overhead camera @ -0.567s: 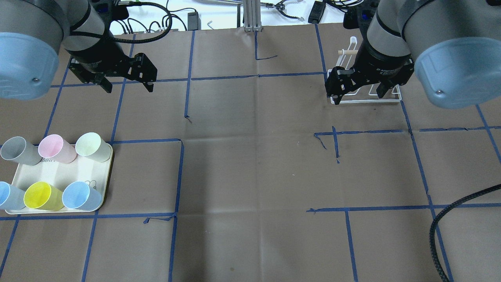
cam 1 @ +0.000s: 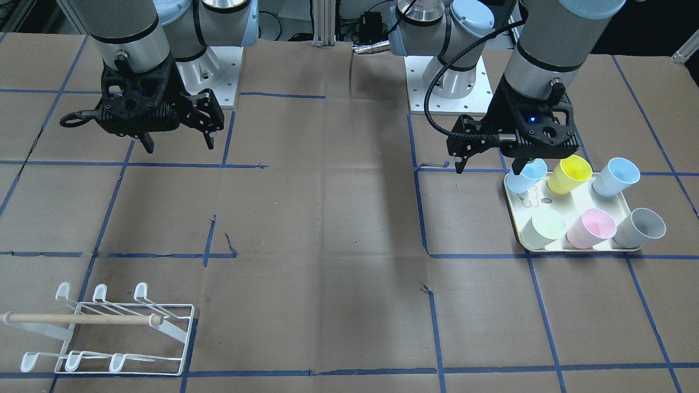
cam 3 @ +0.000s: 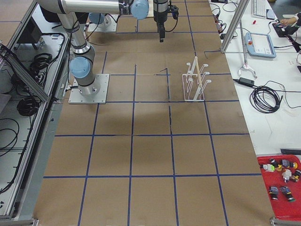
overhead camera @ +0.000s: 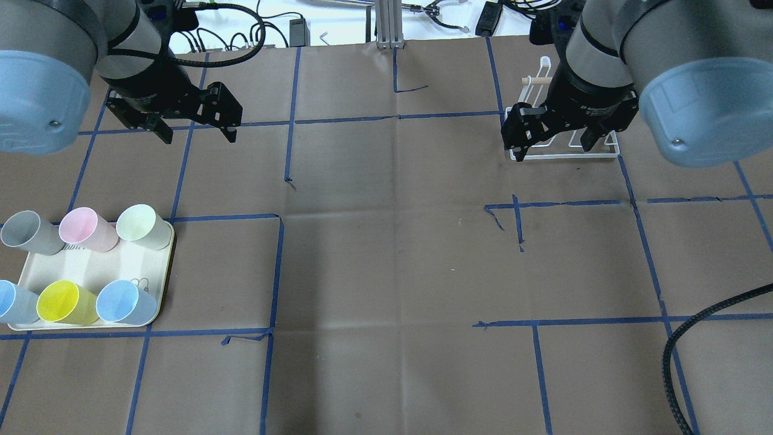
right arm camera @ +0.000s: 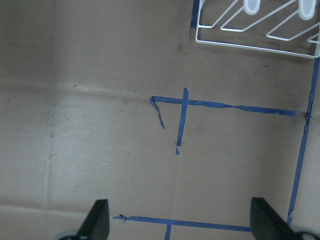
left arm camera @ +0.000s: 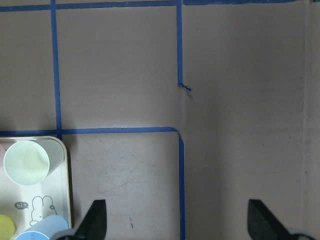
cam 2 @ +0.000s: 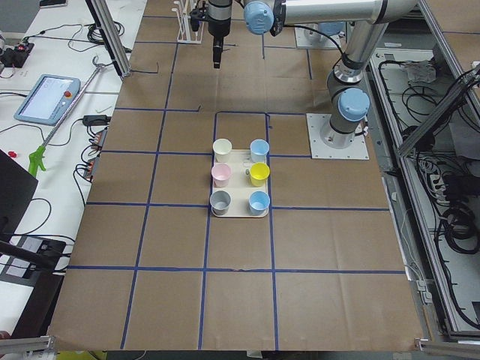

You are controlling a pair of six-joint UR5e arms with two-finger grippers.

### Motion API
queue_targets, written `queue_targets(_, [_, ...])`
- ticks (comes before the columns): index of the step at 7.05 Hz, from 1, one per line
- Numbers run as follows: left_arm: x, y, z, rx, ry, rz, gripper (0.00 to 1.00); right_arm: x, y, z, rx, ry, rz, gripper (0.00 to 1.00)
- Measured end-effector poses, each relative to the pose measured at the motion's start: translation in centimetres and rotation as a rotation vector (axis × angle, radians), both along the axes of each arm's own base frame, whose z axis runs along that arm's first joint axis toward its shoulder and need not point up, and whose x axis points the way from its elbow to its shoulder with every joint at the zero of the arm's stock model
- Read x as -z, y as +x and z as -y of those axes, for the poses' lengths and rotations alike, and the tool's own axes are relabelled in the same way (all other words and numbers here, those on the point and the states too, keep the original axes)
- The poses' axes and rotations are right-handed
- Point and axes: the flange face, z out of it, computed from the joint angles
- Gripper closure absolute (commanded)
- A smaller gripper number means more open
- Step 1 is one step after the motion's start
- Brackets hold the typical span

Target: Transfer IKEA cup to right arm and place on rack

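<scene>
Both pincers hang empty with jaws spread. The left gripper (overhead camera: 198,134) is at 10 o'clock (overhead view) and the right gripper (overhead camera: 548,144) at 2 o'clock, apparently clear of the rack (cam 1: 82,319). Six cups (overhead camera: 140,225) stand on the tray (overhead camera: 90,266) at 8 o'clock.

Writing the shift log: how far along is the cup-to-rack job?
Done: nothing yet. All six cups sit on the tray and the rack is empty. In hand: nothing; the left gripper and right gripper hang open above the table. Left: grasp a cup, hand over, rack it.
</scene>
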Motion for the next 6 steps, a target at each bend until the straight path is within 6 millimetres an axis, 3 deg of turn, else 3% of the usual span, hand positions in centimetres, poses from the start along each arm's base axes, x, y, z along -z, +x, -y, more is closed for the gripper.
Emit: queue_targets(6, [-0.63,0.66,-0.81,0.017,-0.011,0.006,0.00,0.31,0.10,0.13,-0.002,0.006,0.001,0.00])
